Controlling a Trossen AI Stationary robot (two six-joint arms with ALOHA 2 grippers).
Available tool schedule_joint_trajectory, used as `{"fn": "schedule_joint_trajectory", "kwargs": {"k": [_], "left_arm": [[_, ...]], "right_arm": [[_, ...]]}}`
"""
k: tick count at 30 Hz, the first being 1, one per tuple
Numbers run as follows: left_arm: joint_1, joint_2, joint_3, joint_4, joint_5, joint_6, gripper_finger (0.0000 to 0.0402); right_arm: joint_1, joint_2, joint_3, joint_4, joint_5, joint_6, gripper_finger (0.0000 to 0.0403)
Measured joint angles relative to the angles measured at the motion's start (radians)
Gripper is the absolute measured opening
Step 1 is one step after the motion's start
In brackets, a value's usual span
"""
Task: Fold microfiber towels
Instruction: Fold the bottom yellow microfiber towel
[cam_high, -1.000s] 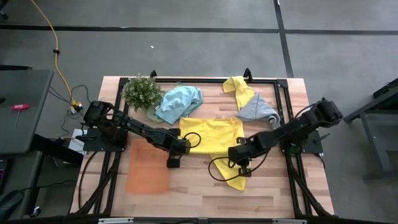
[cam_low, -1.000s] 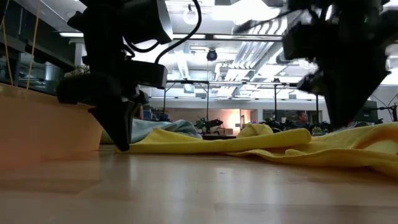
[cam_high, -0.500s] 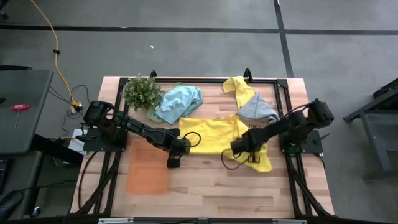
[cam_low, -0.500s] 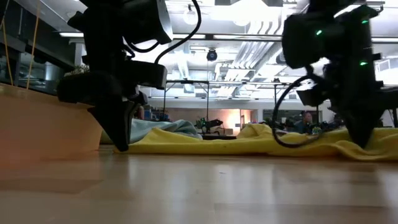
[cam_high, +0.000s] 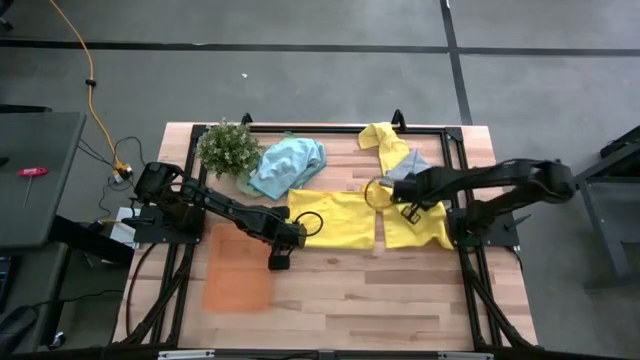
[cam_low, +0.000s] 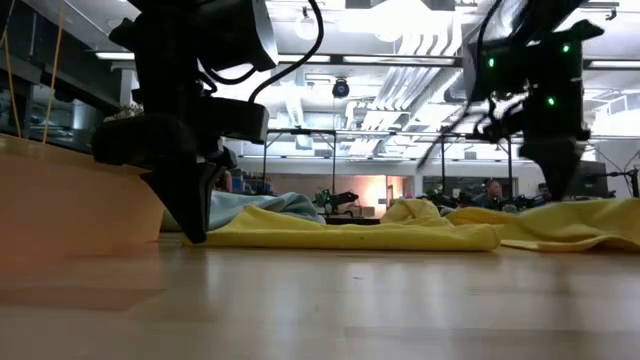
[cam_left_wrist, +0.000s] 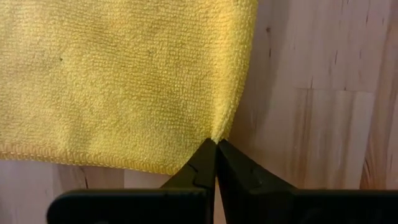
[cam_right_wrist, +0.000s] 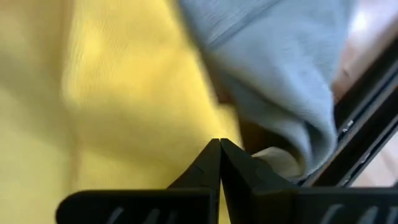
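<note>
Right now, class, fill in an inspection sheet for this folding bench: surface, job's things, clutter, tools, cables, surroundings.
Surface: wooden table, bare at the near edge.
Job's things: yellow towel spread mid-table, its right part doubled over; blue towel, grey towel and second yellow towel bunched at the back.
Clutter: green plant; orange tray.
Tools: left tool shut on the yellow towel's corner; right tool shut, over yellow and grey cloth; whether it grips cloth is unclear.
Cables: yellow cord on the floor.
Surroundings: grey floor; lit workshop behind.

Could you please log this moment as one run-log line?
left gripper: shut on yellow towel edge | right gripper: shut, over towel's far right part | fold: underway
</note>
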Motion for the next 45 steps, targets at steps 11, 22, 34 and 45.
{"fn": "schedule_joint_trajectory", "kwargs": {"k": [11,22,34,45], "left_arm": [[0.000,0.000,0.000,0.003,0.000,0.000,0.0000],[0.000,0.000,-0.001,0.007,0.001,0.003,0.0000],[0.000,0.000,-0.001,0.008,0.009,0.003,0.0000],[0.000,0.000,-0.001,0.009,0.010,0.003,0.0000]], "right_arm": [[-0.001,-0.397,0.000,0.355,-0.217,0.082,0.0000],[0.270,-0.289,0.000,0.716,-0.308,-0.025,0.0095],[0.488,0.047,0.000,0.748,-0.303,-0.229,0.0212],[0.515,0.255,0.000,0.897,-0.099,-0.318,0.0197]]}}
